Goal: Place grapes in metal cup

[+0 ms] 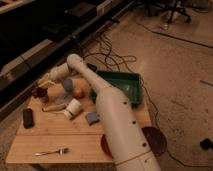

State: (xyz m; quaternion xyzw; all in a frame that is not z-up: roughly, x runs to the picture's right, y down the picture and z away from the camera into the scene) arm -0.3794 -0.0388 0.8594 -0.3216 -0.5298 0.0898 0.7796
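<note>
Speckled concrete floor strewn with dark cables surrounds a wooden table (55, 135), with a dark bench running along behind it. From the near right corner the robot's white arm (117, 117) rises, bends at an elbow over the far edge and reaches down toward the far left corner. The gripper (43, 83) hangs well above that corner; whether it is parted or closed cannot be told. The grapes (38, 92) show as a dark maroon clump directly beneath it, at the far left corner. The metal cup cannot be made out apart from them. Near the far edge stand a grey-blue cup (67, 86) and, just beside it, an orange fruit (78, 92). A white paper cup (73, 108) lies tipped at the middle, a blue sponge (92, 118) near it. A green tray (122, 85) fills the far right corner. A fork (50, 151) lies along the near edge and a black block (28, 117) by the left edge.
</note>
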